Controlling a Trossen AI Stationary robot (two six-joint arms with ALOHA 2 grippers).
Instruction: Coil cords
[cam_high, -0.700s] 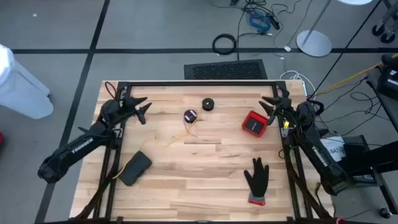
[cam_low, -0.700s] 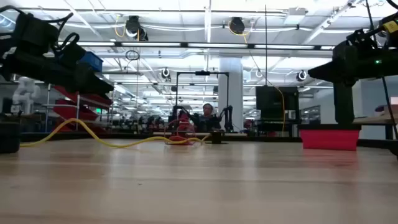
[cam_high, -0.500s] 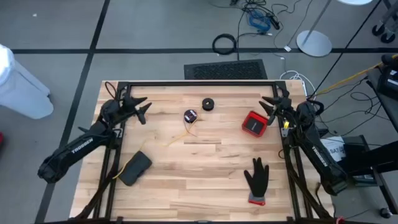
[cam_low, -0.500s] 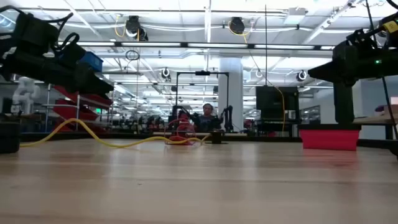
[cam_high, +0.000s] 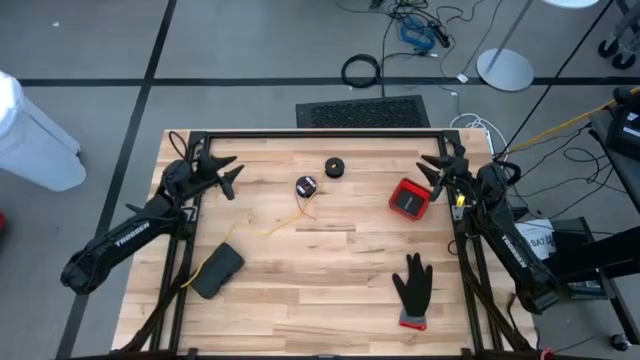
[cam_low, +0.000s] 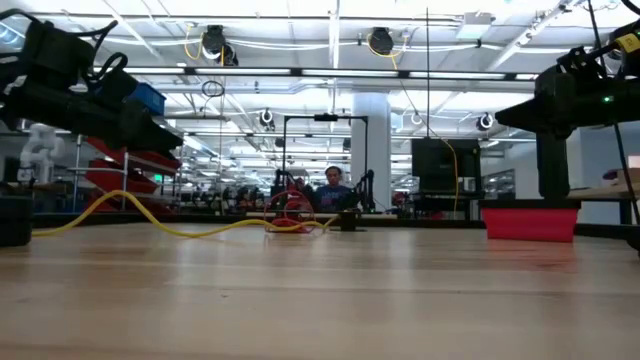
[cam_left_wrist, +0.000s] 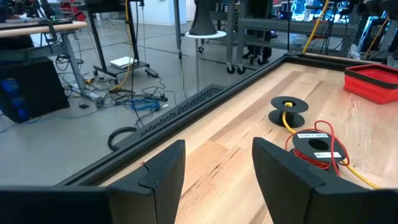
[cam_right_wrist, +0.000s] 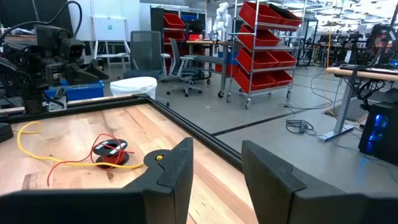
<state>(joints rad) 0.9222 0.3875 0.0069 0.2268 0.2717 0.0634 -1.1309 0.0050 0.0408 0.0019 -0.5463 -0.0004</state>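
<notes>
Two small black spools lie flat on the wood table near its far middle. The red cord's spool (cam_high: 306, 186) has red string looped loosely around it (cam_left_wrist: 318, 143). The yellow-tan cord's spool (cam_high: 334, 167) lies a little farther back (cam_left_wrist: 288, 111), and its cord (cam_high: 285, 222) trails across the table toward the near left. My left gripper (cam_high: 232, 170) hangs open above the far left corner. My right gripper (cam_high: 428, 166) hangs open above the far right side. Both are empty and well away from the spools.
A red tray (cam_high: 408, 199) sits by my right gripper. A black glove with a red cuff (cam_high: 412, 287) lies near right. A dark flat block (cam_high: 217, 270) lies near left at the yellow cord's end. A black frame rail (cam_high: 320, 134) borders the table.
</notes>
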